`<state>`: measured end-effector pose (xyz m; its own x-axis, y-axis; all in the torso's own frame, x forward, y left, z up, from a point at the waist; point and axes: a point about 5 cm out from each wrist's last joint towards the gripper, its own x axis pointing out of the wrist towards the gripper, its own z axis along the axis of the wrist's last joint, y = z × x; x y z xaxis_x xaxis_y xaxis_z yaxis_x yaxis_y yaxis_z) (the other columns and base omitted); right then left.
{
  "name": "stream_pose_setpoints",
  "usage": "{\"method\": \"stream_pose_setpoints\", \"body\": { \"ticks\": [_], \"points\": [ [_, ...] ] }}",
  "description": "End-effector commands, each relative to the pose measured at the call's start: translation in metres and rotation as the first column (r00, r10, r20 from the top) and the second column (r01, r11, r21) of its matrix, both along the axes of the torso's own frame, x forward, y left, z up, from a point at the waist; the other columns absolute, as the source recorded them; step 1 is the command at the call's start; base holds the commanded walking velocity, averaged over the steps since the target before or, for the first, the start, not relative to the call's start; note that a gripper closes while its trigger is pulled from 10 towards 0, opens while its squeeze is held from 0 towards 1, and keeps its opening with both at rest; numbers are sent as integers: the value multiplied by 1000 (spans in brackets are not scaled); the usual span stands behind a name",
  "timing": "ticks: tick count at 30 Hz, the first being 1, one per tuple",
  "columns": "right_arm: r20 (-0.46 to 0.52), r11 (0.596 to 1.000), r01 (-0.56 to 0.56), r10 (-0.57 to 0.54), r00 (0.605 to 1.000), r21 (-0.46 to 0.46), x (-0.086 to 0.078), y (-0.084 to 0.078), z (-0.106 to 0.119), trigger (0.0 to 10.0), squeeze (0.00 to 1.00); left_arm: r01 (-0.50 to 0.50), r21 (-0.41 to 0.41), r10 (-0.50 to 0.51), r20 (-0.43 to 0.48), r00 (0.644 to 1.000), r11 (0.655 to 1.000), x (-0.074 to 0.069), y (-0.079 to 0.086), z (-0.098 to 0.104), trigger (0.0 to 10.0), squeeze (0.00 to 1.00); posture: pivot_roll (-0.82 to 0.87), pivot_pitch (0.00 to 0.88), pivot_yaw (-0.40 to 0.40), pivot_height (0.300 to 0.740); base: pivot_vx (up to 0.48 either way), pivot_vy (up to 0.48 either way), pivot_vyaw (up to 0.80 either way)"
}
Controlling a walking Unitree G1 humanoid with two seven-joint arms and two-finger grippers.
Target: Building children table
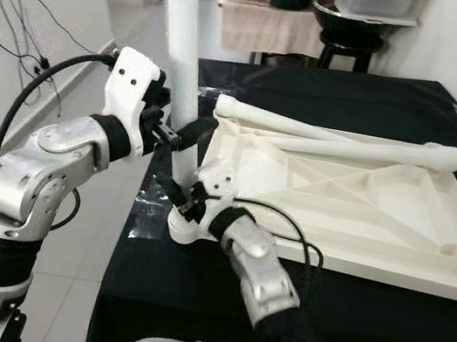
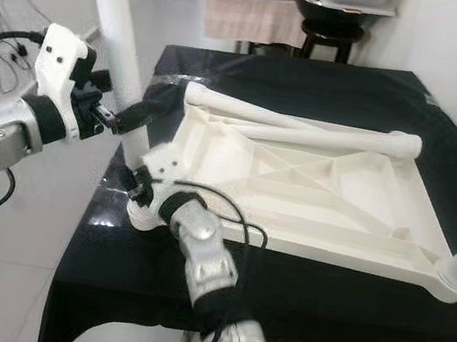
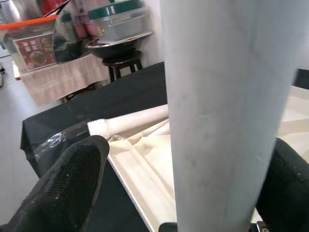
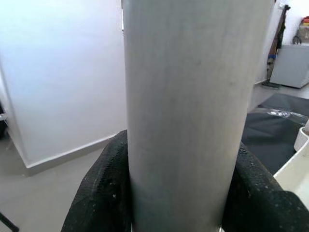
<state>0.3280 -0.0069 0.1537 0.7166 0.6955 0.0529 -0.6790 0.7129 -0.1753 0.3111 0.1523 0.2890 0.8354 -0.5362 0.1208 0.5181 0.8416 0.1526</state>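
On black cloth point(image 1: 187, 305), both grippers clasp smooth round leg point(image 1: 182, 30)

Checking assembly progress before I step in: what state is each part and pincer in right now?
Upright leg: standing in the tabletop's corner socket, held by both pincers.
Tabletop: upside down on the black cloth, ribs up.
Loose legs: two, lying across the tabletop's far edge.
Left pincer: shut on the upright leg, higher up.
Right pincer: shut on it near the base.

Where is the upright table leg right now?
The upright table leg stands at the near left corner of the upturned tabletop, with the left gripper and right gripper around it.
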Motion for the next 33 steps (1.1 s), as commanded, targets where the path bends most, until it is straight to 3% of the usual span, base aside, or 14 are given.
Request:
{"method": "stream_pose_setpoints", "body": {
  "ticks": [1,14,15,23,24,27,28,29,31,33],
  "points": [
    [-96,997,-63,58,994,-52,-18,29,-26,0,0,-11,14,11,-4,1000,1000,2,1,0,10000,0,-5,67,40,740,0,0,0],
    [-84,994,-83,77,993,-72,-24,39,-22,0,0,6,24,-6,-2,1000,1000,1,-1,-1,10000,0,-6,56,36,740,0,0,0],
    [-82,993,-85,79,993,-76,-25,40,-22,0,0,22,24,-22,0,1000,999,0,-2,-1,0,0,-8,50,37,740,0,0,0],
    [-78,993,-89,83,993,-82,-27,40,-19,0,0,35,31,-35,6,999,999,0,-4,0,0,0,-8,46,36,740,0,0,0],
    [-79,992,-102,96,992,-69,-25,38,-16,10000,0,37,31,-37,5,999,999,0,-4,0,0,0,-9,40,35,740,0,0,0],
    [-81,992,-117,113,990,-43,-22,36,-11,10000,0,39,32,-39,5,999,999,0,-4,-1,0,0,-10,37,35,740,0,0,0],
    [-83,989,-146,144,986,-15,-18,31,-7,10000,796,41,32,-41,5,999,999,-1,-5,-1,0,0,-9,38,37,740,0,0,0],
    [-84,983,-185,186,979,17,-13,26,-2,10000,1000,42,32,-43,4,999,999,-1,-5,-1,0,0,-9,35,38,740,0,0,0],
    [-84,983,-185,186,979,17,-13,26,-2,10000,1000,42,32,-43,4,999,999,-1,-5,-1,0,0,-9,35,38,740,0,0,0],
    [-62,933,-356,359,931,53,-5,11,8,10000,1000,46,33,-46,3,999,998,-2,-5,-2,0,0,-7,37,38,740,0,0,0]
  ]
}}
